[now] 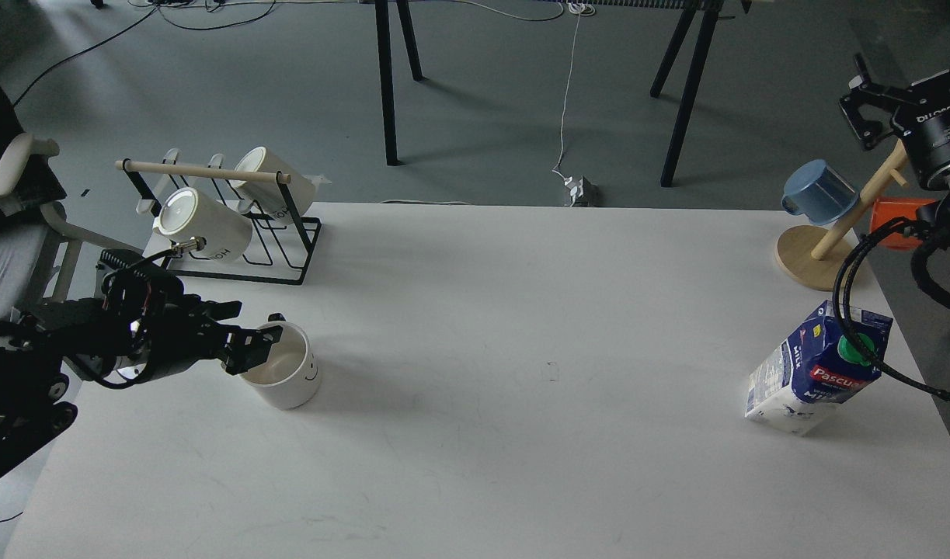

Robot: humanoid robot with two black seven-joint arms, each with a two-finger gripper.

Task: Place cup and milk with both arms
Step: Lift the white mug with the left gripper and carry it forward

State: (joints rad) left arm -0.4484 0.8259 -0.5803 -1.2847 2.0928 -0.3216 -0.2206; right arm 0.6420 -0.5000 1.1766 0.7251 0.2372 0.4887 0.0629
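Observation:
A white cup (287,382) with a smiley face stands upright on the left of the white table (475,310). My left gripper (254,338) is open at the cup's left rim, with one finger over the opening. A blue and white milk carton (809,373) with a green cap stands tilted near the table's right edge, with a black cable hanging in front of it. My right gripper (863,105) is open, high at the right edge, well above and behind the carton and holding nothing.
A black wire rack (276,260) with a wooden bar holds two white mugs at the back left. A wooden mug tree (812,260) with a blue cup (820,190) stands at the back right. An orange object sits just to the right of it.

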